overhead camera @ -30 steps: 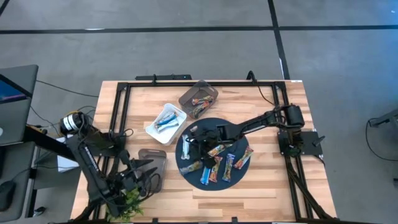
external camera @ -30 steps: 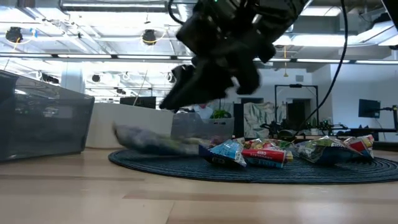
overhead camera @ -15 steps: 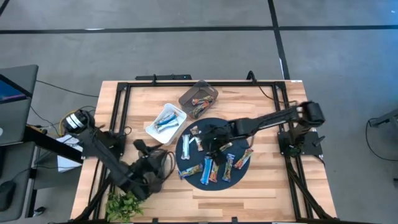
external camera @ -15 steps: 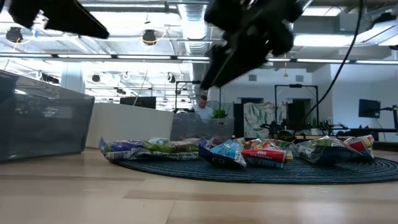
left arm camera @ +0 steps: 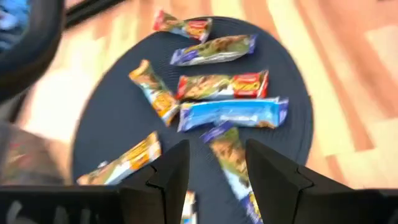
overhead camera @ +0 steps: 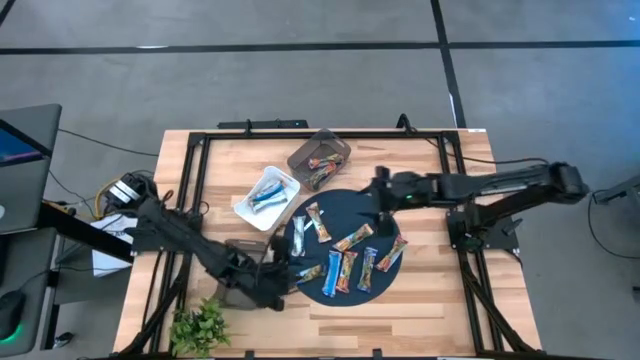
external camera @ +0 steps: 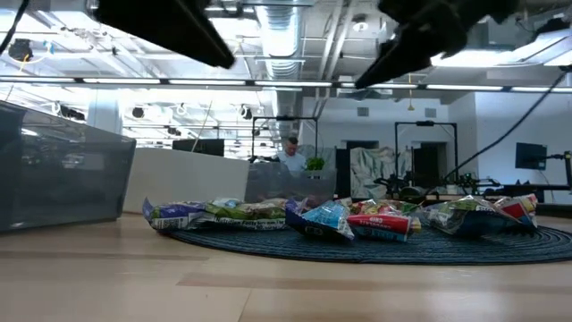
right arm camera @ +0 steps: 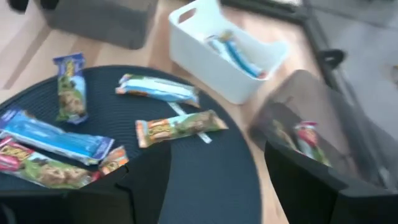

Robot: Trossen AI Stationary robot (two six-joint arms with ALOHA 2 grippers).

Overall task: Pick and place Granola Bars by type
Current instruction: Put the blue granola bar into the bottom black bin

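Several granola bars (overhead camera: 345, 250) in blue, orange-brown, red and silvery wrappers lie flat on a round dark mat (overhead camera: 345, 208); the low view shows them in a row (external camera: 357, 217). My left gripper (overhead camera: 283, 287) hovers at the mat's near-left edge. It is open, and its fingers frame the bars (left arm camera: 230, 115) from above without touching them. My right gripper (overhead camera: 378, 190) hangs open over the mat's far-right part and holds nothing. Its wrist view shows more bars (right arm camera: 177, 126) on the mat.
A white tray (overhead camera: 267, 197) with blue bars (right arm camera: 233, 53) and a dark tray (overhead camera: 320, 158) with mixed bars stand at the mat's far-left. A grey tray (overhead camera: 243, 258) sits under my left arm. A small plant (overhead camera: 205, 325) is at the near-left corner. Black rails frame the table.
My right gripper has drawn back from the mat's left part toward the table's right and far side, and it has risen. My left arm has swung from the near-left corner toward the mat, passing over the grey tray.
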